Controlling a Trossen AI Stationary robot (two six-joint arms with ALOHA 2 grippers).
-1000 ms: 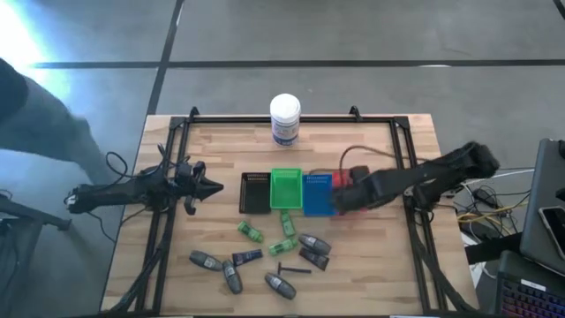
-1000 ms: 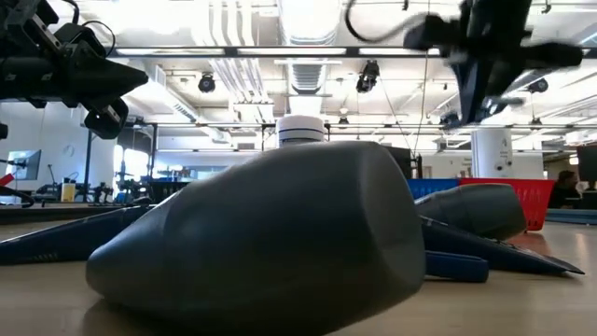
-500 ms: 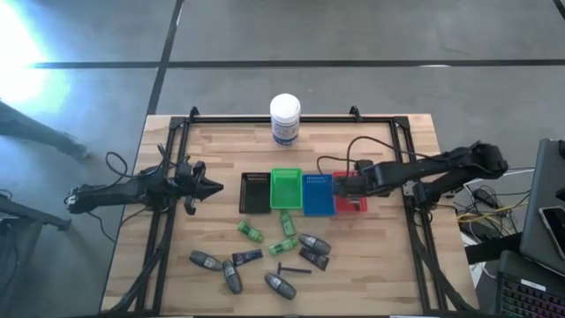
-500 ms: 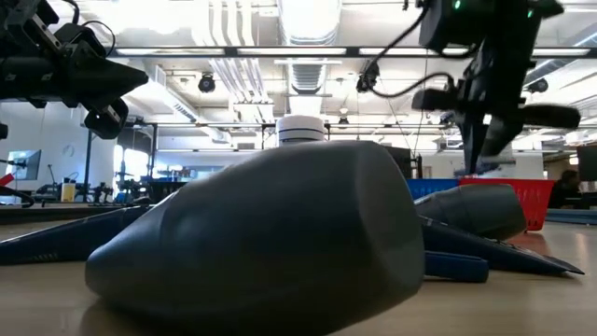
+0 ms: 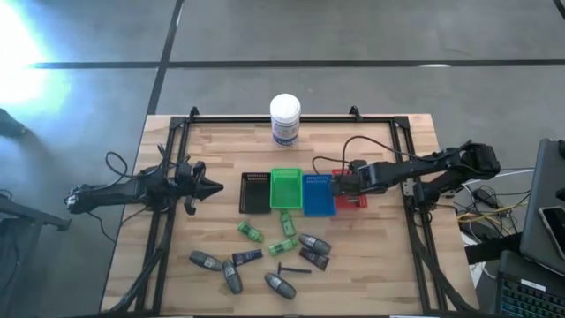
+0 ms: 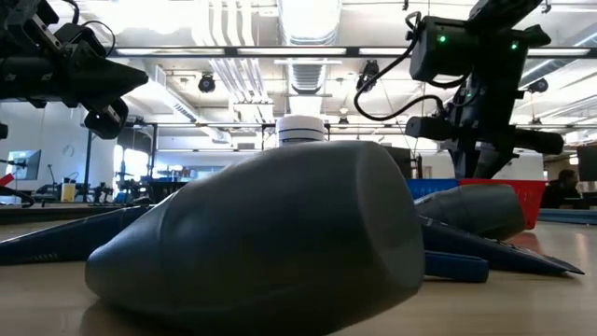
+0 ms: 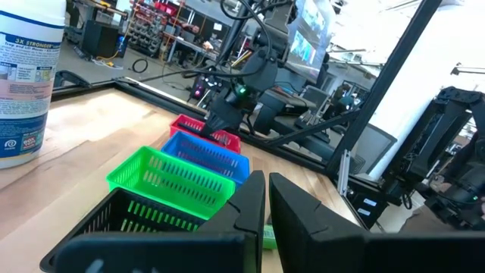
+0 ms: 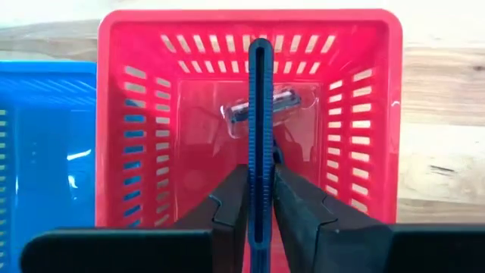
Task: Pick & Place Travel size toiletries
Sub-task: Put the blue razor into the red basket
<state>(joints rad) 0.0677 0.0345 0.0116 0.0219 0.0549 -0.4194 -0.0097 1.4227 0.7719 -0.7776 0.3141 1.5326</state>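
Several toiletries lie flat on the near middle of the table: green packets point(image 5: 250, 232), grey oval bottles point(image 5: 206, 261), navy tubes point(image 5: 247, 256) and a black stick point(image 5: 294, 268). One grey bottle point(image 6: 261, 233) fills the low view. My right gripper point(image 5: 347, 183) point(image 8: 260, 171) is over the red tray point(image 5: 351, 201) point(image 8: 121, 114), shut on a thin blue razor-like stick point(image 8: 260, 91). My left gripper point(image 5: 214, 187) point(image 7: 267, 199) hovers shut above the table's left side, pointing at the trays. My right gripper pinches the blue stick by its handle point(image 8: 260, 152) between the two fingers. The handle runs along the fingers and juts past their ends. The fingers point down into the red tray from above. The stick's pale head point(image 8: 261, 106) is low inside the tray; whether it touches the floor I cannot tell.
Black point(image 5: 254, 193), green point(image 5: 284, 188), blue point(image 5: 317, 194) and red trays stand in a row at mid table. A large white jar with a blue label point(image 5: 284, 119) stands at the far edge. A black frame rail point(image 5: 168, 221) runs along the table's sides.
My right gripper has moved from above the blue tray toward the table's right and far edge, over the red tray, and has come down into it, carrying the blue stick. A person at the picture's left has walked almost out of view.
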